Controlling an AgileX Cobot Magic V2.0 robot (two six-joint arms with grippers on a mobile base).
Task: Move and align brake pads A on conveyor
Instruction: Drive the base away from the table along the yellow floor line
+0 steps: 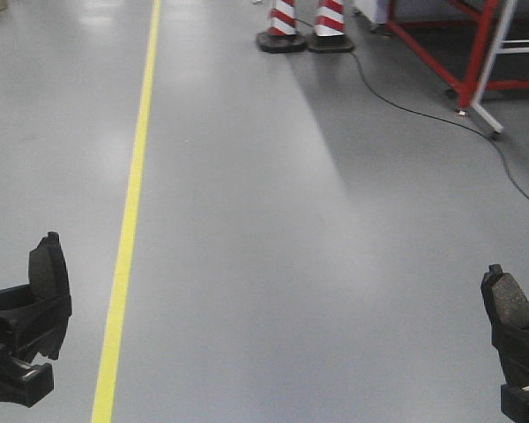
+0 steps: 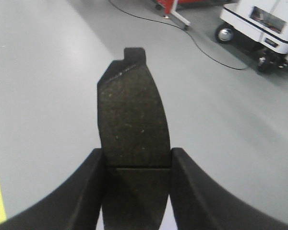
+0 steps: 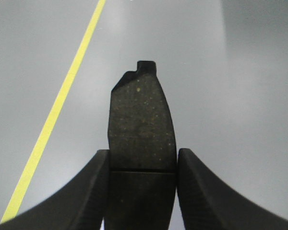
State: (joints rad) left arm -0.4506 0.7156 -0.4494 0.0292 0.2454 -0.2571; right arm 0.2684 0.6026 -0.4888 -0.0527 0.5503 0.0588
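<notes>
One floor (image 1: 291, 264): smooth grey, fills most of front view; broad open stretch btwn the two arms and up the middle.
Red frame (image 1: 476, 44): top-R corner of front view, w/ a white leg running down to a caster on the floor.
White cart (image 2: 259, 24): top-R of L wrist view, wheels on floor, well apart from L pad.
Cones (image 1: 282, 26): two, red-white striped, side by side at top edge, black bases close together.
Yellow line (image 1: 132, 203): runs top to bottom on L side of floor; L arm sits just left of it.
Cable (image 1: 406, 106): black, snakes from cone bases past frame toward R edge.
L gripper (image 2: 137, 160): bottom-L corner of front view, clamped on L pad, a finger on each long edge.
R gripper (image 3: 143, 160): bottom-R corner, clamped on R pad likewise.
L pad (image 2: 132, 115): juts past fingertips, gritty face to wrist cam, groove at fingertip level, floor beyond.
R pad (image 3: 141, 115): same pose, floor beyond, yellow line off to one side.
</notes>
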